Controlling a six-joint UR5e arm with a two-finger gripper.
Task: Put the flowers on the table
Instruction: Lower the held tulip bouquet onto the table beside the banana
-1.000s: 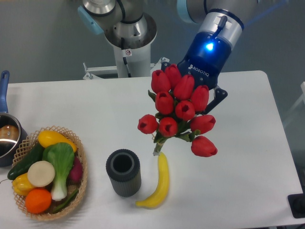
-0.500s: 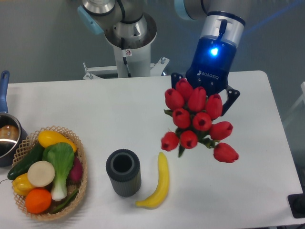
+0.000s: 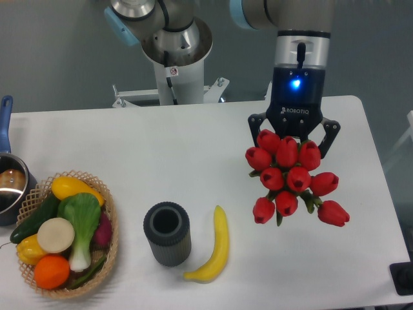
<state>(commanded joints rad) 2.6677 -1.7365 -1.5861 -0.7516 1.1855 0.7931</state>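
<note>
So the blue-and-silver two-finger gripper (image 3: 294, 137) is hanging over the right half of the big white matte tabletop (image 3: 161, 155), and it's clamped on the bunch of red artificial tulips with green leaves (image 3: 290, 177). You can see its black fingers (image 3: 258, 126) splayed either side of the top blooms, but the actual contact point is buried behind the flower heads. The bunch looks lifted off the surface, with the heads fanned out toward the camera and the stems hidden behind them, apart from one green tip poking out below.

Stuff nearby: a yellow banana (image 3: 215, 247) lies to the lower left of the bunch, and a dark ribbed cylindrical vase (image 3: 167, 233) stands just beside that. Well over on the left are a woven wicker basket of toy vegetables (image 3: 111, 223) and a small blue-handled saucepan (image 3: 10, 181).

What could go wrong, as I see it: the bunch is top-heavy and floppy, so if the jaws let go while it's high up, it could flop sideways, roll, and end up against the banana. Since I can't see where the stems point, lowering blind could jam them into the table and bend them. It's also fairly near the right edge, so drifting further that way risks blooms hanging off.
</note>
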